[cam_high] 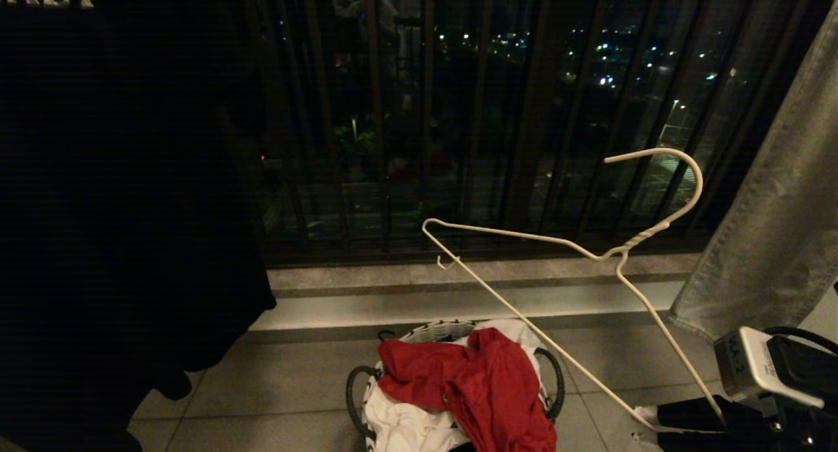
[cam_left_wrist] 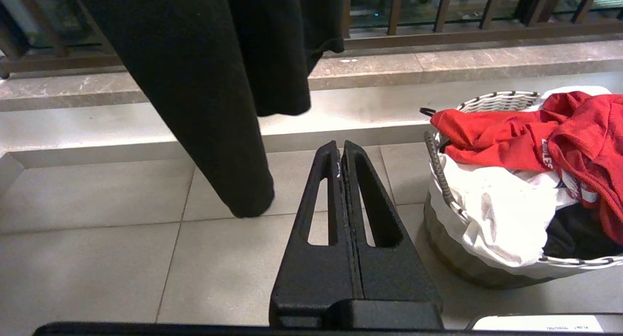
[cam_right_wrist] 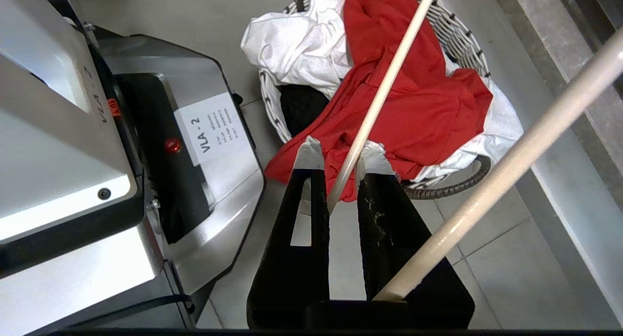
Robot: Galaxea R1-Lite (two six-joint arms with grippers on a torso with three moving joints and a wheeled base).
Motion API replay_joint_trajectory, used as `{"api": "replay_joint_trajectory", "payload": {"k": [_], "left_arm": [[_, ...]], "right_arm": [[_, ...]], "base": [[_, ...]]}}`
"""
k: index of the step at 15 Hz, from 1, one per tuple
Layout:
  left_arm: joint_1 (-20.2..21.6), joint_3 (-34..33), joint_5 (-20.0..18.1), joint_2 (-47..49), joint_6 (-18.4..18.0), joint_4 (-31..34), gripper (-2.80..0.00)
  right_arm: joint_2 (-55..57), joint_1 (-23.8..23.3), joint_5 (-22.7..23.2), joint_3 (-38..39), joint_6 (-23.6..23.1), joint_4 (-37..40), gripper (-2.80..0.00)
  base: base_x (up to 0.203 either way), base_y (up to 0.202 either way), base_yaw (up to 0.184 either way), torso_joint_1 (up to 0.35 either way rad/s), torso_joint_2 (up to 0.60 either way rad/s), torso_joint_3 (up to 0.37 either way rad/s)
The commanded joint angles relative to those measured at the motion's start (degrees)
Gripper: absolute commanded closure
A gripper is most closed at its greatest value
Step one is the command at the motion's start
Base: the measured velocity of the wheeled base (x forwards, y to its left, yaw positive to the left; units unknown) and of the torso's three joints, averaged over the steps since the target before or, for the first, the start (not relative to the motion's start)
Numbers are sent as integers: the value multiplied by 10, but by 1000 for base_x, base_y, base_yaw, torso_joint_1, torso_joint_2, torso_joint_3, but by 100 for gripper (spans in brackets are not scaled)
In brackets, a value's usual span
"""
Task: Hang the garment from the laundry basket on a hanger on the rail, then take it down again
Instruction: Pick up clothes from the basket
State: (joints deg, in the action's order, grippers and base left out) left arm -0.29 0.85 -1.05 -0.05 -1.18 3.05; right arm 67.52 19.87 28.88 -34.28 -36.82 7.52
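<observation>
The red garment (cam_high: 484,380) (cam_left_wrist: 511,136) (cam_right_wrist: 418,97) lies crumpled on top of the laundry basket (cam_high: 432,332) (cam_left_wrist: 491,102) (cam_right_wrist: 462,39), which stands on the tiled floor. My right gripper (cam_high: 648,422) (cam_right_wrist: 340,153) is low at the right, beside the basket, shut on one end of the white wire hanger (cam_high: 638,240) (cam_right_wrist: 384,87). The hanger slants up over the basket with its hook uppermost. My left gripper (cam_left_wrist: 340,143) is shut and empty, to the left of the basket. The rail is out of view.
A black T-shirt (cam_high: 118,209) (cam_left_wrist: 194,83) hangs at the left, a grey cloth (cam_high: 772,209) at the right. White cloth (cam_high: 406,426) fills the basket under the garment. Behind runs a raised ledge (cam_high: 458,301) and a barred railing (cam_high: 458,111). My base (cam_right_wrist: 146,156) is close to the basket.
</observation>
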Motion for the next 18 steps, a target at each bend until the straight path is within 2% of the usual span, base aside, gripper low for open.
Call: {"api": "replay_joint_trajectory", "payload": {"k": [1, 4, 11, 15, 18], "left_arm": [[0, 0, 0, 0, 0, 0, 0], [0, 0, 0, 0, 0, 0, 0], [0, 0, 0, 0, 0, 0, 0], [-1, 0, 0, 0, 0, 0, 0], [0, 0, -1, 0, 0, 0, 0]], "right_arm": [[-1, 0, 2, -1, 1, 0, 0], [-6, -15, 6, 7, 1, 2, 0], [25, -16, 3, 3, 12, 0, 0], [29, -24, -1, 4, 17, -43, 0], [25, -25, -1, 4, 17, -46, 0]], "base": [[0, 0, 0, 0, 0, 0], [0, 0, 0, 0, 0, 0], [0, 0, 0, 0, 0, 0], [0, 0, 0, 0, 0, 0], [0, 0, 0, 0, 0, 0]]}}
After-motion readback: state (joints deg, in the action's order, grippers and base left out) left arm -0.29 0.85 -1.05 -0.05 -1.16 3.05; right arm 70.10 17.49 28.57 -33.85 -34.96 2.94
